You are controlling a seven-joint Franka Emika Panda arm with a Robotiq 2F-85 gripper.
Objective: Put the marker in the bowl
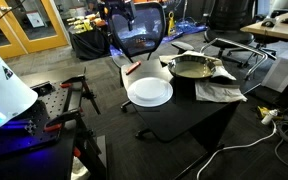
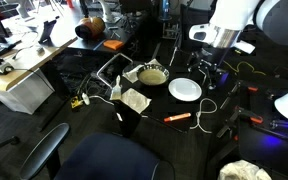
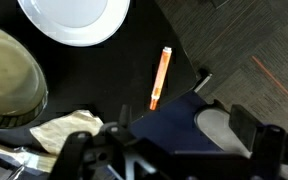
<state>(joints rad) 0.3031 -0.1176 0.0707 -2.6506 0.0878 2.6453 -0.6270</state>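
Step in hand: approach, before the grasp. The marker (image 3: pixel 159 78) lies flat on the black surface (image 2: pixel 156 128), apart from the white plate (image 3: pixel 74 20) and well apart from the bowl (image 3: pixel 9 75), which looks empty. A crumpled cloth (image 3: pixel 69 128) lies just beside the bowl.

In an exterior view the gripper (image 2: pixel 205 78) hangs above the surface near the plate's edge. In the wrist view the jaws stand spread with nothing between them, and the marker shows ahead of them, not yet bracketed.

Next move, judged:
1. Centre the jaws over the marker.
2. Turn the wrist so they close across its thin width.
3. Descend nearly to the surface.
4. Grip, lift, carry past the plate to the bowl.
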